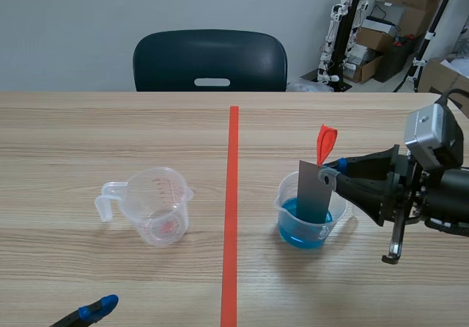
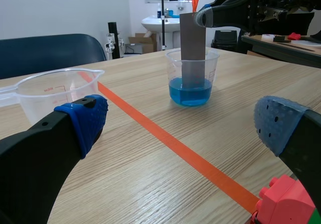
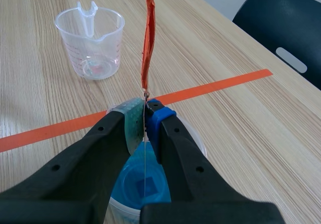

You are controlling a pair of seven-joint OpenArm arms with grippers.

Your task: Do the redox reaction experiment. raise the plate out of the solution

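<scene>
Our right gripper (image 1: 331, 174) pinches the grey plate (image 1: 314, 195) near its top; its lower end stands in the blue solution (image 1: 294, 232) of the measuring cup (image 1: 281, 201). Lifting askew, we risk the plate snagging the rim, tipping the cup, or slipping free.

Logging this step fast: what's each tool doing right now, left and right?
Left tool: open, holding nothing.
Right tool: shut on the grey plate, its lower end in the blue solution.
</scene>
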